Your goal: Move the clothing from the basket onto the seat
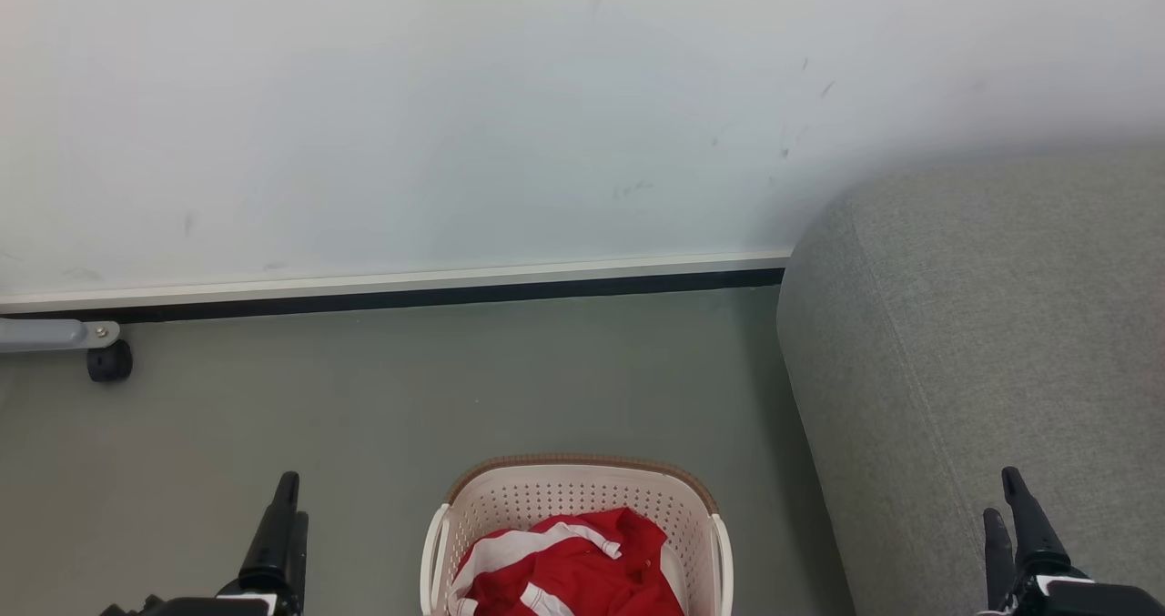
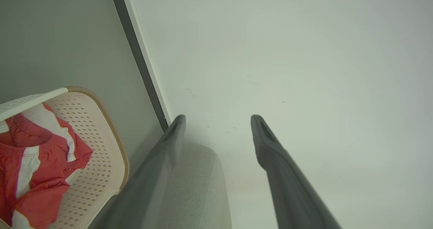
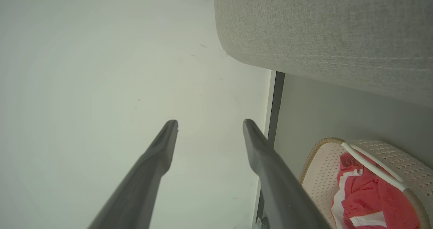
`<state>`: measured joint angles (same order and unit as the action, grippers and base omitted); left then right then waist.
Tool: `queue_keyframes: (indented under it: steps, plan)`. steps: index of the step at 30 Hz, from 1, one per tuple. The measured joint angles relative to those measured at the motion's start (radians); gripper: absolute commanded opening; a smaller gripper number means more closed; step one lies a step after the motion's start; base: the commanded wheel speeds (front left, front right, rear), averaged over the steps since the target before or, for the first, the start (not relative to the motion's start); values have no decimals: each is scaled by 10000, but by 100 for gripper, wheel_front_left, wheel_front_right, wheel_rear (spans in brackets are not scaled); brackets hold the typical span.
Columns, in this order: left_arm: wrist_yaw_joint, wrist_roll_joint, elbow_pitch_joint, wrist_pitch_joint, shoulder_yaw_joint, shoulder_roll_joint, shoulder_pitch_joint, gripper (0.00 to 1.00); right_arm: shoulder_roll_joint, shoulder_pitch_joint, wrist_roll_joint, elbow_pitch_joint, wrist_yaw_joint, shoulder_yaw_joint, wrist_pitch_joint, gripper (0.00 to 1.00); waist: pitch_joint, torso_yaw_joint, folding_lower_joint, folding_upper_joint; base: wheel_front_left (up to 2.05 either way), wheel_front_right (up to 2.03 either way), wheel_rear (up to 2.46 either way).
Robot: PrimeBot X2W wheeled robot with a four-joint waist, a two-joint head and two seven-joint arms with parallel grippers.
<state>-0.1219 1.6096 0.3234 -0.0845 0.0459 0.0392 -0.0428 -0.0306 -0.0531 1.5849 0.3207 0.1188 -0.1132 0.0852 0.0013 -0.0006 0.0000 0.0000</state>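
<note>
Hovering grippers: I see my left gripper [image 2: 218, 118] and right gripper [image 3: 209, 121] with fingers [image 2: 287, 175] spread apart, empty.
Clothing [image 1: 569, 575]: red-and-white heap inside the basket [image 1: 582, 464], on the floor [image 1: 364, 407].
Seat [image 1: 983, 343]: grey, just right of the basket.

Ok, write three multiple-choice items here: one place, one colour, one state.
1. Against the sofa, the basket stands: A) on the floor, left of it; B) on top of it; C) behind it.
2. The clothing is: A) red and white; B) blue; C) green.
3. The left tool is: A) shut on clothing; B) open, empty; C) shut on the basket.
Key: 1 A, floor shows around the basket; 2 A, red fabric with white stripes; 3 B, a gap between its fingers.
</note>
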Motion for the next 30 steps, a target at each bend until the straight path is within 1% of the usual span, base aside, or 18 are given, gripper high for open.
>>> queue_keyframes:
  steps: [2,4,9,16,20,30]
  plan:
    - [0,-58,-2,75,-52,0,0,100,-19,6,-94,-12,0,58,-44,100,-1,1,1,0,0,0,0]
    - [84,-362,2,201,-288,8,-3,100,-203,13,-355,-75,-61,307,-161,100,-6,8,0,0,0,0,0]
    - [232,-909,13,391,-662,94,-42,100,-619,11,-1009,-274,-506,788,-297,100,-13,19,1,0,0,0,0]
    - [489,-1806,59,616,-1166,207,-118,100,-945,-36,-2337,-527,-587,1534,-573,100,-18,28,1,0,0,0,0]
    - [616,-2184,94,786,-1409,259,-174,100,-1026,-42,-3204,-562,-673,1714,-706,100,-19,32,0,0,0,0,0]
    - [880,-3392,142,1135,-1931,453,-320,100,-1151,-36,-4809,-617,-928,2105,-1058,100,-39,93,1,0,0,0,0]
